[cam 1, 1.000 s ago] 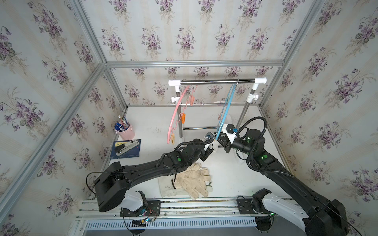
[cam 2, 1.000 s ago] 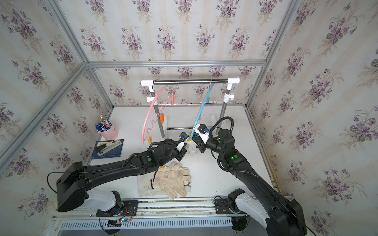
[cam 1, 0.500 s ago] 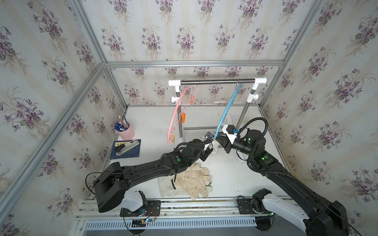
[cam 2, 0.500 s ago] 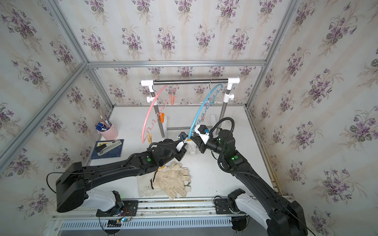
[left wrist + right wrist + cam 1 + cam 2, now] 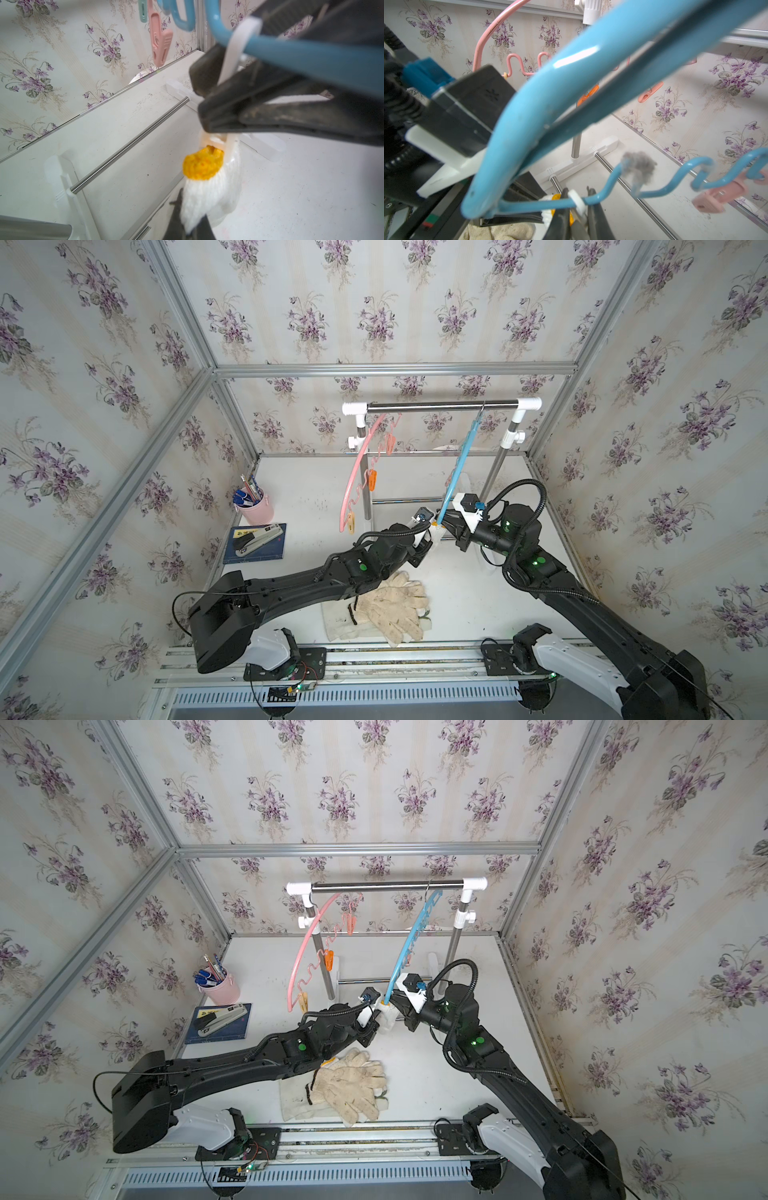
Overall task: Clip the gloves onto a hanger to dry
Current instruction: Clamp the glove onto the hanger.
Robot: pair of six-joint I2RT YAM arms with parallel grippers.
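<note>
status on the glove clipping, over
Left hand shut on white glove. Right hand squeezing white clip on blue hanger, cuff beside it. Other gloves piled on table.

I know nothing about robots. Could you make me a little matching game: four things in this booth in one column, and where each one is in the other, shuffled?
1. blue hanger
2. pink hanger
3. beige gloves
4. white glove

A. piled on the table
B. pinched in the left gripper
C. on the rail, no arm at it
D. on the rail, its white clip in the right gripper

Pairs: 1-D, 2-C, 3-A, 4-B
</note>
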